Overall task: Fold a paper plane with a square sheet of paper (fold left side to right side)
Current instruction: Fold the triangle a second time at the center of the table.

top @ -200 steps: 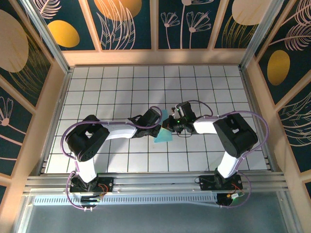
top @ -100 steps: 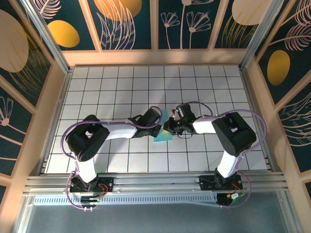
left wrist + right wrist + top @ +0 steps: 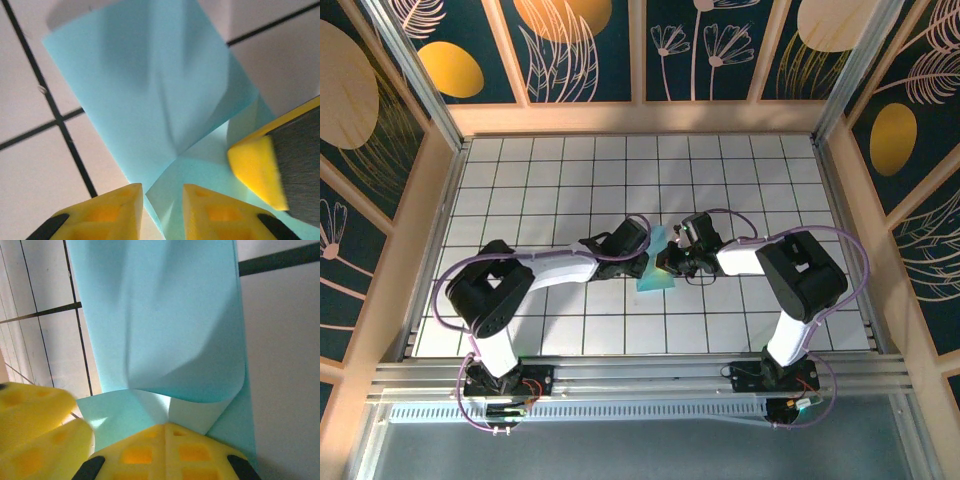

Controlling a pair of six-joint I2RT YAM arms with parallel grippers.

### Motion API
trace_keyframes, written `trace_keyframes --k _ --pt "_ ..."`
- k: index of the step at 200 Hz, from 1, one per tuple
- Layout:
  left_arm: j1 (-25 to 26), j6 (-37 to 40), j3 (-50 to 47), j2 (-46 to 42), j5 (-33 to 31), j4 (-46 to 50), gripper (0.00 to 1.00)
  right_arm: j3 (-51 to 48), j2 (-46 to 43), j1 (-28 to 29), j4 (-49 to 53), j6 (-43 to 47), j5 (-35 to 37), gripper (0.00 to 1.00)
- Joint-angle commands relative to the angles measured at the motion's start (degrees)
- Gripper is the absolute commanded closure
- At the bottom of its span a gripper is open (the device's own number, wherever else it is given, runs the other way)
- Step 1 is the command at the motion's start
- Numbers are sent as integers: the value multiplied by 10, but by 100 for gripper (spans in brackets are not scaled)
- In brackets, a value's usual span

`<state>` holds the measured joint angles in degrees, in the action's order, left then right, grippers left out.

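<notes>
The square sheet of paper (image 3: pixel 658 268) is light cyan, partly folded and curled, and lies mid-table between both grippers. In the left wrist view the sheet (image 3: pixel 150 100) has one flap bent over, and one edge runs into the gap between my left gripper's (image 3: pixel 162 202) parted yellow fingers (image 3: pixel 107 212), which do not pinch it. In the top view the left gripper (image 3: pixel 645 255) sits at the sheet's left edge. My right gripper (image 3: pixel 167 432) is shut, with its fingertips pressed together on the sheet's (image 3: pixel 160 325) raised near edge. From above, the right gripper (image 3: pixel 669 263) is at the sheet's right side.
The table (image 3: pixel 570 170) is a white tiled grid with black lines, walled by wooden panels (image 3: pixel 410 230). The right gripper's yellow finger (image 3: pixel 255 170) crowds the left wrist view. The left gripper's fingers (image 3: pixel 35 432) sit close beside the right one.
The left gripper's jaws have parted and let go of the paper, and the left arm's elbow has shifted down-left. The right gripper barely moved and stays shut.
</notes>
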<state>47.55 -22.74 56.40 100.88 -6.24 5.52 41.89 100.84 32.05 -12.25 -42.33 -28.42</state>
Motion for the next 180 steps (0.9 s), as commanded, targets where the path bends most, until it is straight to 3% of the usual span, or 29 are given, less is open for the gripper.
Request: trace_keyframes --k 1,41,80,101,180 --pt "-5 -11 20 -57 -7 45 72 -10 9 5 17 8 18 100" --pt "-4 -69 -36 -127 110 40 83 -13 5 5 11 7 15 100" --pt "-5 -200 -105 -137 242 -68 95 -16 9 6 0 2 10 100" --pt "-4 -238 -112 -111 253 -94 100 -17 8 6 0 2 11 100" --pt "-5 -272 -100 -47 233 -140 100 -21 7 6 3 2 9 100"
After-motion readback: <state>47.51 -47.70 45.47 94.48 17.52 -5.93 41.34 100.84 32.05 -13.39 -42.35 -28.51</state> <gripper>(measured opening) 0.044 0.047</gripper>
